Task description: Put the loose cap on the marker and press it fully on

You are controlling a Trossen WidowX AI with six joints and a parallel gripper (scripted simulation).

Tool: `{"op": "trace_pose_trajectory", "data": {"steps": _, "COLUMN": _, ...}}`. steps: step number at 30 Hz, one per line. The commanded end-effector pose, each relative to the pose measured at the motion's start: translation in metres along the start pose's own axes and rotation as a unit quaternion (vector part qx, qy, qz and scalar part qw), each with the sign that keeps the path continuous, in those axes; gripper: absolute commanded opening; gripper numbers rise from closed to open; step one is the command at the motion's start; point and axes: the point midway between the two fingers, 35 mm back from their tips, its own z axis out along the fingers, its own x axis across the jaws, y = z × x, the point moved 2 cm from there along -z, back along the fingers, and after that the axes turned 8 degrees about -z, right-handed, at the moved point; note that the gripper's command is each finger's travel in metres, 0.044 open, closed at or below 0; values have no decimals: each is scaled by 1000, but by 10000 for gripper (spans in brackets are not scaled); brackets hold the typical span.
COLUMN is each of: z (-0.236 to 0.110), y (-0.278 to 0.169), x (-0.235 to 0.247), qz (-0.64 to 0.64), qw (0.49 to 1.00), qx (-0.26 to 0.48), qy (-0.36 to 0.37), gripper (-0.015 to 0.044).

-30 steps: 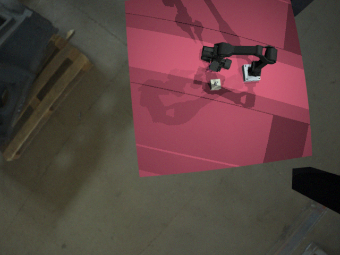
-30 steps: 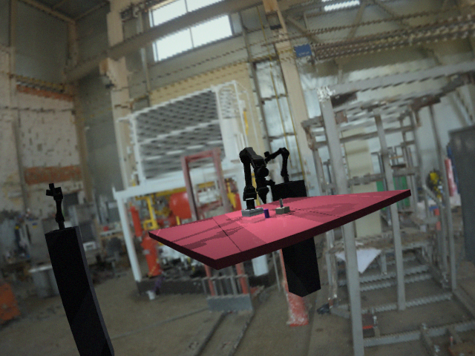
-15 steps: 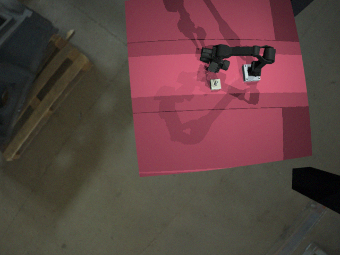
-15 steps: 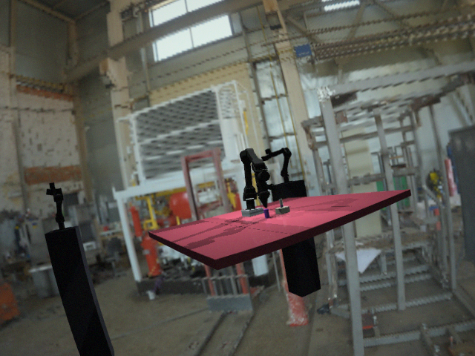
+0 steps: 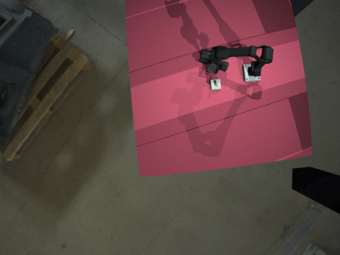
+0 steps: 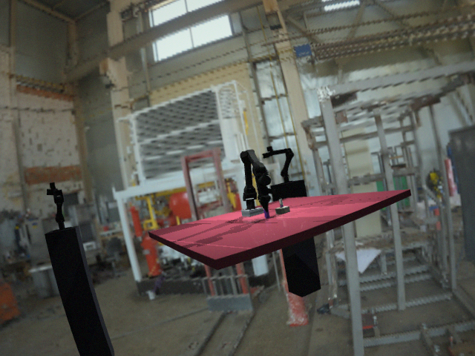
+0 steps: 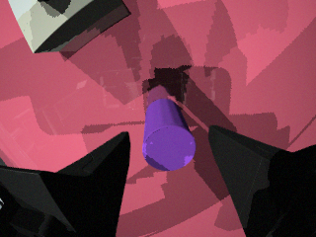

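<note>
The purple cap (image 7: 170,138) (image 6: 266,216) stands upright on the red table (image 5: 192,137) (image 6: 230,245). My gripper (image 7: 170,134) (image 5: 215,68) (image 6: 266,211) is low over it, open, with one finger on each side of the cap and a gap on both sides. In the top view the gripper hides the cap.
The arm's grey base plate (image 5: 250,78) (image 6: 251,211) sits on the table to the right of the holder block. A wooden pallet (image 5: 46,90) lies on the floor far left. Black camera posts (image 6: 76,283) (image 5: 315,186) stand off the table.
</note>
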Motion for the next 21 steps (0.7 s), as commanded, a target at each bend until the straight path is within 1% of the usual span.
{"op": "trace_pose_trajectory", "data": {"steps": 1, "z": 7, "y": -1, "x": 1, "qz": 2, "qw": 1000, "qx": 2, "qy": 3, "gripper": 252}}
{"op": "trace_pose_trajectory", "data": {"steps": 12, "z": 22, "y": -1, "x": 2, "qz": 2, "qw": 1000, "qx": 2, "qy": 3, "gripper": 252}}
{"op": "trace_pose_trajectory", "data": {"steps": 16, "z": 22, "y": -1, "x": 2, "qz": 2, "qw": 1000, "qx": 2, "qy": 3, "gripper": 147}}
{"op": "trace_pose_trajectory", "data": {"steps": 21, "z": 22, "y": -1, "x": 2, "qz": 2, "qw": 1000, "qx": 2, "qy": 3, "gripper": 113}}
